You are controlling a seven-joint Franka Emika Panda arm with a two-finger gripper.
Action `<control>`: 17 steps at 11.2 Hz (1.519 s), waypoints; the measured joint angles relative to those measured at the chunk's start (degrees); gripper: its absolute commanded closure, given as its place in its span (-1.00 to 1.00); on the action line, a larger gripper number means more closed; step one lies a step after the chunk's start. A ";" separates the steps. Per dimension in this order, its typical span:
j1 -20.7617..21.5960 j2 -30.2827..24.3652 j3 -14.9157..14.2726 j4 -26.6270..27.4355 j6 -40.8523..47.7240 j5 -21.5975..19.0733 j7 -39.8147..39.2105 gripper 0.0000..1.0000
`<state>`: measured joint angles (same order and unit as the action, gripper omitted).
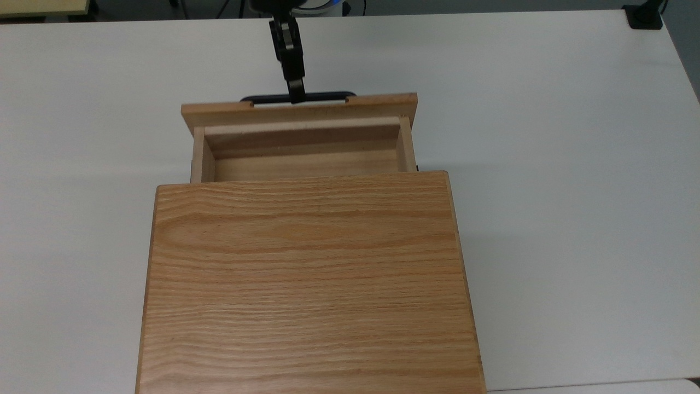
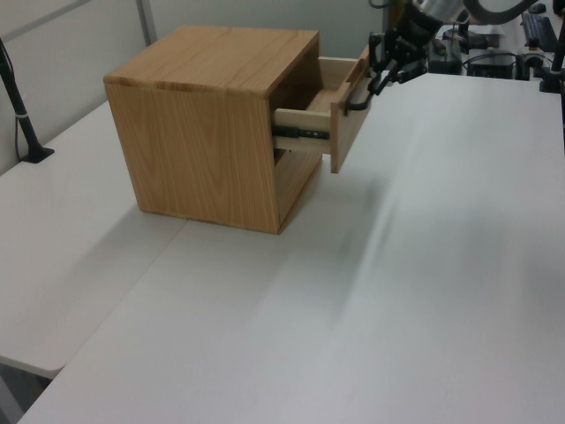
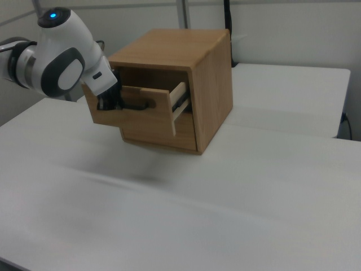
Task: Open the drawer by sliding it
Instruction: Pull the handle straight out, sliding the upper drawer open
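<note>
Drawer (image 1: 299, 143) juts past cabinet (image 1: 306, 279) edge, claw (image 1: 296, 97) gripping handle (image 1: 298, 98).

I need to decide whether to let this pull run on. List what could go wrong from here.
1. The drawer already hangs well out of the cabinet on its slide rail; pulling further may hit the stop and drag the cabinet across the table.
2. The tool holds the thin black handle near its centre, but an uneven pull could skew the drawer.
</note>
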<state>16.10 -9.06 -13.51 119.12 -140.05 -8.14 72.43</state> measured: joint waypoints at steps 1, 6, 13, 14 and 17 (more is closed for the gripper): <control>-0.01 -1.96 -0.11 1.11 2.48 0.01 -0.40 1.00; -0.17 -7.43 -0.57 4.27 9.88 0.05 -3.69 1.00; -0.06 -9.55 -0.84 3.97 22.00 -0.13 -19.73 -1.00; -0.06 -9.72 -0.82 2.40 25.57 -0.15 -24.98 -1.00; -0.69 -9.96 -0.83 -4.83 37.77 -0.16 -44.07 -1.00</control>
<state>15.41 -19.02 -14.34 114.29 -102.29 -8.30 28.36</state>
